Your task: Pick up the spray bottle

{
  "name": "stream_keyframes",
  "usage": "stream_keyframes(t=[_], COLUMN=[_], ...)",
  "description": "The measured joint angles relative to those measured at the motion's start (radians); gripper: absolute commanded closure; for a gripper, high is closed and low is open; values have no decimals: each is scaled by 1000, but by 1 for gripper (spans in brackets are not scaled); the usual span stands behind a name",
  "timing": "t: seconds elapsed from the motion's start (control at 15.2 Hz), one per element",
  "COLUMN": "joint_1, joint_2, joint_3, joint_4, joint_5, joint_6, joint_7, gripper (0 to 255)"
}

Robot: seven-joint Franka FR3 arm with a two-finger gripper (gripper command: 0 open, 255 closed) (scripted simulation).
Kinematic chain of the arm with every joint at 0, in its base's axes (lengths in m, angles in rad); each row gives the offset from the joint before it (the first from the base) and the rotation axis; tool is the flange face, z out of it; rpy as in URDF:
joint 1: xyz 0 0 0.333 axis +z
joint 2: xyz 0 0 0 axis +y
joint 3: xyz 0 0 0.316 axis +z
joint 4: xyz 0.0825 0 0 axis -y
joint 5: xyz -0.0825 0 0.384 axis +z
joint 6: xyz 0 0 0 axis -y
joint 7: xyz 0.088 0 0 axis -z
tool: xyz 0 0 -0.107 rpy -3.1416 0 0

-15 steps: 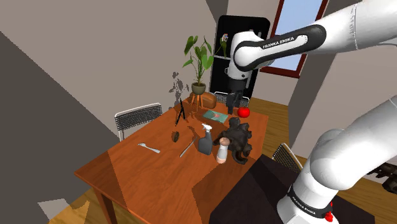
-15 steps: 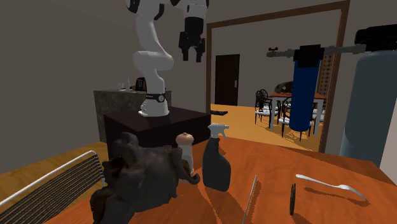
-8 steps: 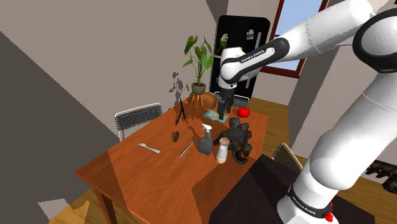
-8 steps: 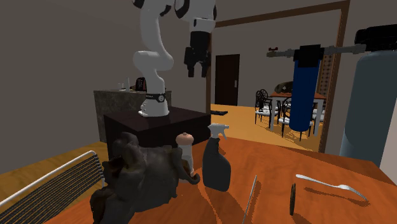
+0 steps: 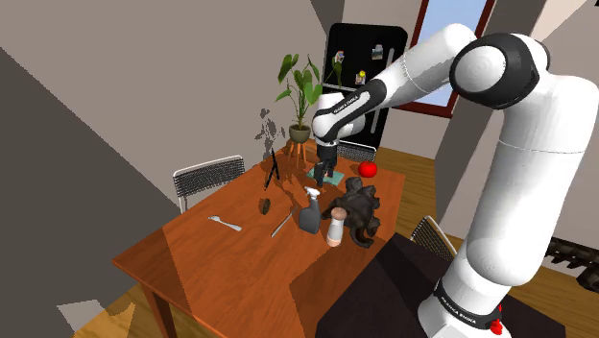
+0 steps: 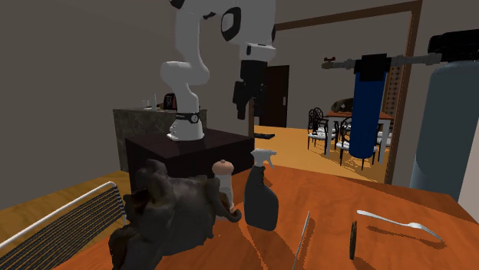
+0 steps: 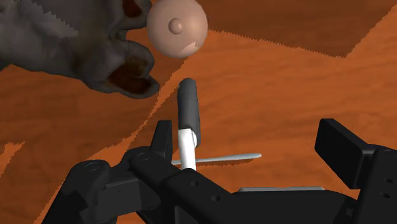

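The spray bottle (image 5: 308, 213) has a dark body and a white trigger head and stands upright on the brown table (image 5: 211, 254). It is at the centre of the second exterior view (image 6: 262, 198). My black gripper (image 5: 324, 176) hangs in the air above and behind the bottle, apart from it, and is high up in the second exterior view (image 6: 242, 107). In the wrist view the gripper (image 7: 254, 147) is open, and the bottle (image 7: 189, 111) lies just beyond one finger (image 7: 162, 137), seen from above. Nothing is between the fingers.
A beige-topped grinder (image 5: 333, 230) and a dark lumpy figurine (image 5: 357, 216) stand right beside the bottle. A fork (image 5: 226, 223), a thin knife (image 5: 281, 226), a red fruit (image 5: 368, 169) and a potted plant (image 5: 301, 96) share the table. A chair (image 5: 207, 178) stands at its far side.
The arm has swung down and toward the shoulder view's left, bringing the gripper from high up to a lower spot nearer the bottle. The objects on the table have not moved.
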Motion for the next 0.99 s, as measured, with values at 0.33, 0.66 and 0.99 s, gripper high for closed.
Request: stream_keyframes(t=[0.33,0.66,0.99], joint_1=[-20,-33,-38], joint_2=[196,310,356], joint_3=[2,8,12], joint_4=[153,227,228], joint_5=[25,38,45], joint_6=[41,80,125], joint_7=[-33,-47,-51], gripper=[0,0,0])
